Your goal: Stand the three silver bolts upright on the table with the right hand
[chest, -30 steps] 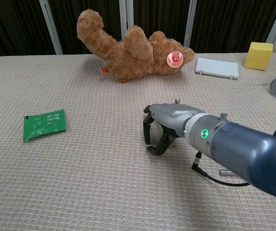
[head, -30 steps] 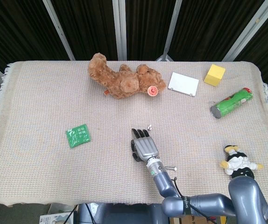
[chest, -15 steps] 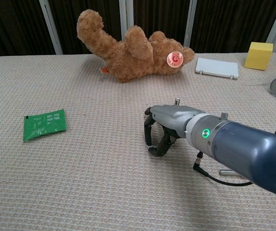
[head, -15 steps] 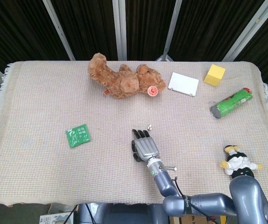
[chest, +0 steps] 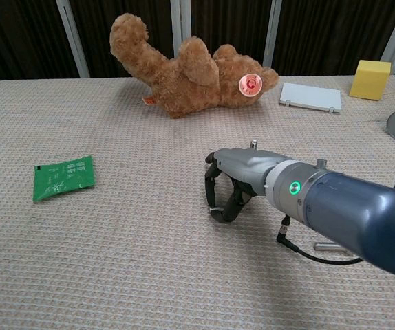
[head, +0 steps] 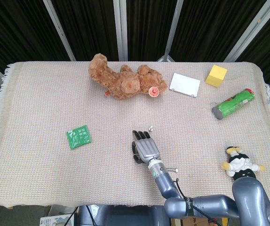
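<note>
The right hand [chest: 235, 180] sits low over the woven tablecloth [head: 41, 94] near the front middle, palm down, its fingers [chest: 215, 192] curled toward the cloth; whether anything is pinched under them I cannot tell from either view. One silver bolt [head: 151, 127] stands upright just beyond the fingertips, its top peeking over the back of the hand in the chest view. Another bolt [head: 172, 170] lies flat on the cloth beside the wrist, on the robot's right. The left hand shows in neither view. Farther back, a brown teddy bear [head: 121, 82] lies on its side, with a white flat case [head: 185, 84] and a yellow block [head: 216, 76] to its right. A green can [head: 233, 103] lies tipped near the right edge, a small penguin toy [head: 239, 162] sits nearer the front, and a green packet [head: 78, 136] rests off to the left.
</note>
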You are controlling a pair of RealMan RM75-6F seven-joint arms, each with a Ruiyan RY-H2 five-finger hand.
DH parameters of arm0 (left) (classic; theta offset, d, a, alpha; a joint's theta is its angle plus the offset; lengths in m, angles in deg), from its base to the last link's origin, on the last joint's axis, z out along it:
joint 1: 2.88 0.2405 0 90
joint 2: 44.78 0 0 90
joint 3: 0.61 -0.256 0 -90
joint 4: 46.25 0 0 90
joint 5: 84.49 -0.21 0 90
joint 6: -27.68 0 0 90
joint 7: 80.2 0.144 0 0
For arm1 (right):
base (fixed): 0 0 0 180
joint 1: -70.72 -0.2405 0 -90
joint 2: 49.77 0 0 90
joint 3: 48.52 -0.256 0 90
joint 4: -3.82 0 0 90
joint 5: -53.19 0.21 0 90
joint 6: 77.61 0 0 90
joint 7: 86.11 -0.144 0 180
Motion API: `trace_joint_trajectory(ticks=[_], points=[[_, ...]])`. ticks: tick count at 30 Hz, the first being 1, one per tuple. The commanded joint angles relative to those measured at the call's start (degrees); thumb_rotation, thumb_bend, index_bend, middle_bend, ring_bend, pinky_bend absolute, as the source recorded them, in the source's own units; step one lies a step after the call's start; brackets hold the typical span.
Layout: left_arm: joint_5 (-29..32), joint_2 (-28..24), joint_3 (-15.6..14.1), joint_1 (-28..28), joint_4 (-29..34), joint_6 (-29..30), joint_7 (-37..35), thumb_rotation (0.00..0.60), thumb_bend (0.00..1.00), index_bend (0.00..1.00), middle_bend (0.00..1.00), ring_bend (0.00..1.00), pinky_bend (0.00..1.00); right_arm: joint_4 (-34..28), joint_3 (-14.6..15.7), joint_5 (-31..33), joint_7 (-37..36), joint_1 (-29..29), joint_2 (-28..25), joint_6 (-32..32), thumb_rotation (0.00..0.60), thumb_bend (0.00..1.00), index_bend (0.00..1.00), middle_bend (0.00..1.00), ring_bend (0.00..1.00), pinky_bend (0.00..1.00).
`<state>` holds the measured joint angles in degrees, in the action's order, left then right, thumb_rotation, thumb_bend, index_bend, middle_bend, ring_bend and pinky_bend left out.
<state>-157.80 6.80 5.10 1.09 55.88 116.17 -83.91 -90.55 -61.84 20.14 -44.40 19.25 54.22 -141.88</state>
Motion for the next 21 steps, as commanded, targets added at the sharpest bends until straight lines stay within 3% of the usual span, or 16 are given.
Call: trace_joint_trajectory(ticks=[1, 21], points=[[0.0, 0.0, 0.0, 0.0, 0.0, -0.1, 0.1, 0.6, 0.08, 0.03, 0.03, 0.0, 0.06, -0.9, -0.2, -0.4, -0.4, 0.1, -0.6, 0.1, 0.6, 0.4, 0.62, 0.0, 0.0, 0.05], [-0.1, -0.1, -0.1, 0.0, 0.1, -0.1, -0.1, 0.6, 0.08, 0.03, 0.03, 0.0, 0.06, -5.6, -1.7, 0.8, -0.8, -0.9, -3.2, -0.4, 0.6, 0.4, 0.62, 0.0, 0.0, 0.05]])
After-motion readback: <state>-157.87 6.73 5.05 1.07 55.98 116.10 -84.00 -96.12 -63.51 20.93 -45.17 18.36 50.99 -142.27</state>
